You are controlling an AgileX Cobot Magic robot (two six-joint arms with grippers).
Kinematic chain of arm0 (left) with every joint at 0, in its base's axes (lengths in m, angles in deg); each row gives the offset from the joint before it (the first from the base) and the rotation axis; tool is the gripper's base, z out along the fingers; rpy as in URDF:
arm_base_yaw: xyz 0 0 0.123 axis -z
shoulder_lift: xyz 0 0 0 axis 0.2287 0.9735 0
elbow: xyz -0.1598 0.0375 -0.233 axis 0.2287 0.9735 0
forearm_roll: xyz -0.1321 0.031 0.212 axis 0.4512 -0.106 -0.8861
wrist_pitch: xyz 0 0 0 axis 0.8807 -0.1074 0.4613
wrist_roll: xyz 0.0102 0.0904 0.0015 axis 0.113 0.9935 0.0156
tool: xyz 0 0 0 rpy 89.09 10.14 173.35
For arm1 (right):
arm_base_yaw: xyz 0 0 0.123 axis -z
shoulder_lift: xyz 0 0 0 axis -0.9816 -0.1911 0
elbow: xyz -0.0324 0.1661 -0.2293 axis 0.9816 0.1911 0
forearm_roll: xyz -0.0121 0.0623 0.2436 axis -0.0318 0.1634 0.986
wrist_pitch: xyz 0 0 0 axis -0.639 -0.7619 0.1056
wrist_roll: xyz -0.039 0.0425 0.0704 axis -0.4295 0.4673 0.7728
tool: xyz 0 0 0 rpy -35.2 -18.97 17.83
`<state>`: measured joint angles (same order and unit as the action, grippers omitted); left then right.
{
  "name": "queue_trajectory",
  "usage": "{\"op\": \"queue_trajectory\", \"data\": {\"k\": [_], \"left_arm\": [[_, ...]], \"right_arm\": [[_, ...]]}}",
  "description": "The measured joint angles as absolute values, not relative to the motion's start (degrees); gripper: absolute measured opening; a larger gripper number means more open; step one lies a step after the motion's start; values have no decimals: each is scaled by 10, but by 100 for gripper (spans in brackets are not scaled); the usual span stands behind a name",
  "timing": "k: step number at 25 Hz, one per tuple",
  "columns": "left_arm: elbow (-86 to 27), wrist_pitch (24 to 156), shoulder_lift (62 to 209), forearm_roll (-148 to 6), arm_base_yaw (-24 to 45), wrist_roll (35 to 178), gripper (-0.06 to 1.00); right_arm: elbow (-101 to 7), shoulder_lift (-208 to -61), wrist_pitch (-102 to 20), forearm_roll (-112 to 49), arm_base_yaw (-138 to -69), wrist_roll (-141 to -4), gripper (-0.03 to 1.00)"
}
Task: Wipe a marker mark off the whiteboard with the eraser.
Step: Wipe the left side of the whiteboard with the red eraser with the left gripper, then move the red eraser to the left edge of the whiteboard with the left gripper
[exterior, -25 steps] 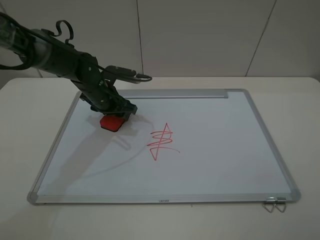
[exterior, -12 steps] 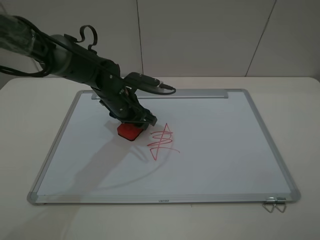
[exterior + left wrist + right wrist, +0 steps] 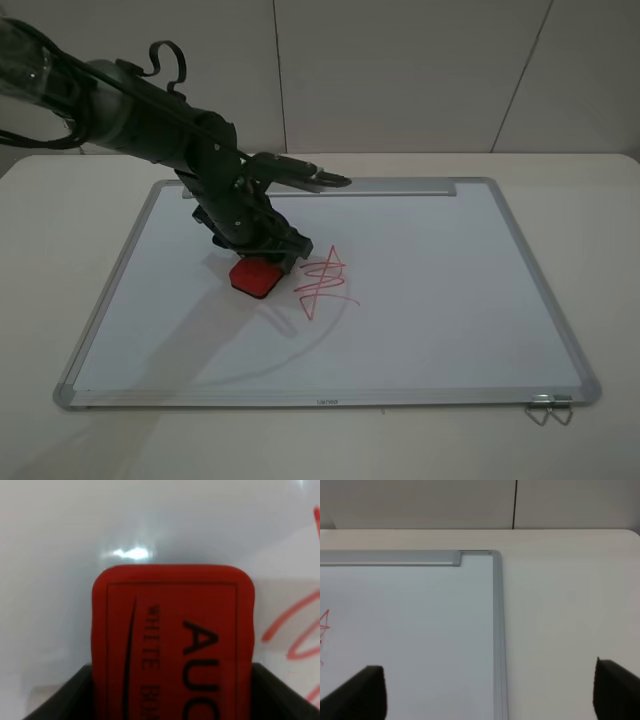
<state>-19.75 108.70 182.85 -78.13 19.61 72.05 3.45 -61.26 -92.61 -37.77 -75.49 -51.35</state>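
The eraser (image 3: 255, 277) is a red block with rounded corners, lying flat on the whiteboard (image 3: 450, 300) in the left half of it as the high camera sees it. Close up in the left wrist view, the eraser's (image 3: 172, 630) top carries a thin dark border line and dark lettering, of which "AUC" and "WHITE BO" can be read. The left gripper (image 3: 268, 252) clamps it from either side, its dark fingers (image 3: 50, 702) pressed against the long edges, and the black arm leans in from the upper left.

Just beside the eraser, towards the board's middle, sits a red zigzag scribble (image 3: 325, 283), spiky and crossed by looping horizontal strokes. A narrow band of white separates the two. A few of its strokes (image 3: 295, 630) show at the edge of the left wrist view.

The board is glossy white with a silver frame, grey corner caps and a silver tray strip (image 3: 370, 187) along its far edge. A wire clip (image 3: 548, 408) hangs at the near right corner.

The right gripper (image 3: 490, 692) has its fingers spread wide with nothing between them, facing the board's far right corner (image 3: 492, 555) from off to the near right. The board rests on a pale cream table (image 3: 600, 200) in front of a white panelled wall (image 3: 400, 70).
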Motion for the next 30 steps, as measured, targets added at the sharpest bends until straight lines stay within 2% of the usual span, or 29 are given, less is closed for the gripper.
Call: {"op": "queue_trajectory", "data": {"k": [10,16,22,30], "left_arm": [[-185,1188,1689,-773,114,660,57],[-150,1248,1671,-810,99,595,57],[-30,1185,1628,-875,99,484,57],[82,1111,1609,-879,99,452,57]], "right_arm": [[34,-613,-926,-378,-755,-514,71],[34,-613,-926,-378,-755,-514,71],[34,-613,-926,-378,-755,-514,71],[34,-613,-926,-378,-755,-514,71]]}}
